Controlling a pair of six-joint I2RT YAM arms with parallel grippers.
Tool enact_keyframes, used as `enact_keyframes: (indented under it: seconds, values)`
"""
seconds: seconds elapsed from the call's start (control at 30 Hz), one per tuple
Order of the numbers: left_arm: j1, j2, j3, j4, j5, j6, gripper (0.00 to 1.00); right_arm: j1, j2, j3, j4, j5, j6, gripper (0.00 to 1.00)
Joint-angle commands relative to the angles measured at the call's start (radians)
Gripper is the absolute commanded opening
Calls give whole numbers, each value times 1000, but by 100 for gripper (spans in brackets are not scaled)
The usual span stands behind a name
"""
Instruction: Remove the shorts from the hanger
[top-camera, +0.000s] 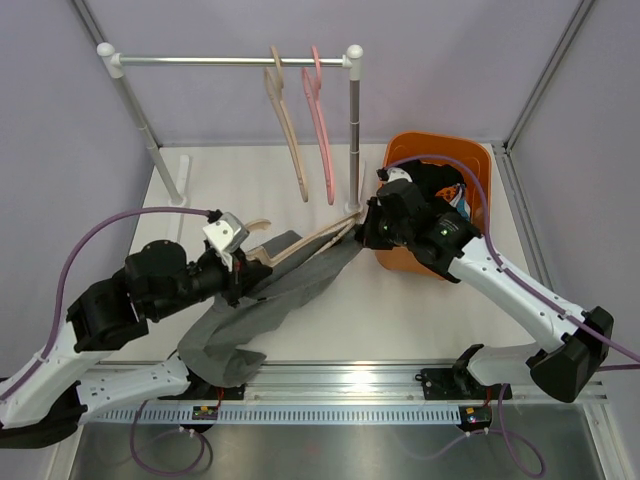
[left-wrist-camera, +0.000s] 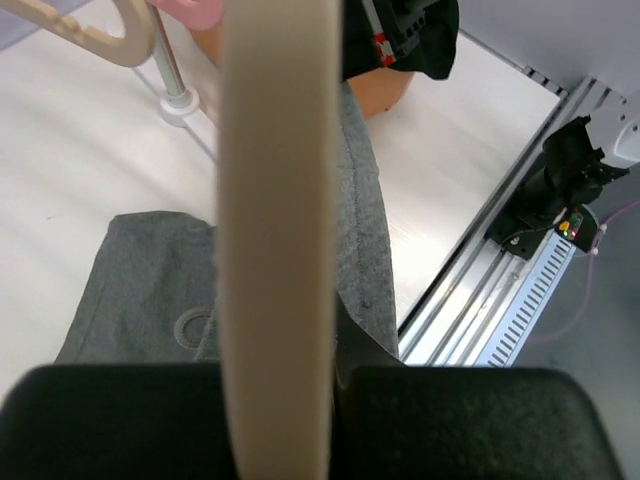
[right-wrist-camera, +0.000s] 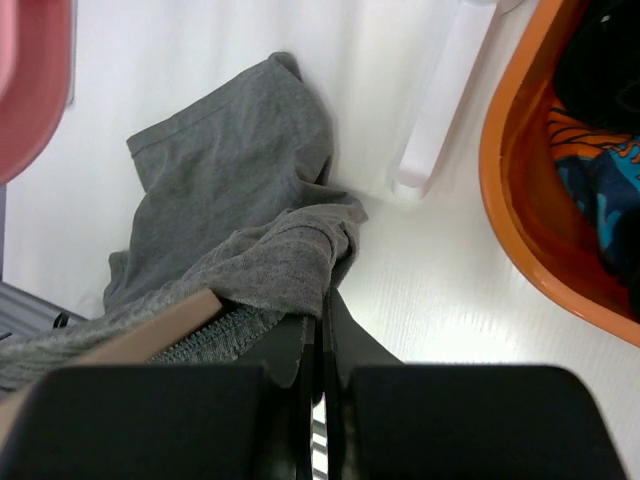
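Holding black shorts (right-wrist-camera: 603, 58), printed shorts (right-wrist-camera: 603, 182): orange bin (right-wrist-camera: 528, 212) | left tool (left-wrist-camera: 280, 378) clamps hanger (left-wrist-camera: 275, 200) | right tool (right-wrist-camera: 322, 332) pinches grey shorts (right-wrist-camera: 240, 190)

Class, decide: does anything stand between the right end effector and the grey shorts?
Nothing visible does. The right end effector appears already shut on the grey shorts, right beside the end of the beige hanger.

- We see pale lilac walls (top-camera: 210, 115) across the top of the frame.
- White flat tabletop (top-camera: 400, 320) at centre.
- Silver metal garment rail (top-camera: 200, 60), upper centre.
- Along our bottom edge: slotted aluminium track (top-camera: 350, 380).
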Motion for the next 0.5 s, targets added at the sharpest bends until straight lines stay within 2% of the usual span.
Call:
enact_keyframes:
  seconds: [0.0, 0.13, 0.27, 0.3, 0.47]
  values:
    - [-5, -75, 48, 66, -58, -40, 0, -47, -2, 49, -14, 82, -48, 0]
    - [-5, -115, -22, 342, -162, -65, 0, 15, -13, 115, -63, 108, -67, 0]
    - [-5, -55, -91, 638, -303, -26, 0, 81, -14, 189, -106, 113, -82, 0]
    - [-5, -29, -79, 709, -311, -11, 0, 96, -11, 218, -115, 122, -84, 0]
    - [-5, 136, 31, 851, -319, 23, 0, 179, -6, 295, -163, 133, -114, 0]
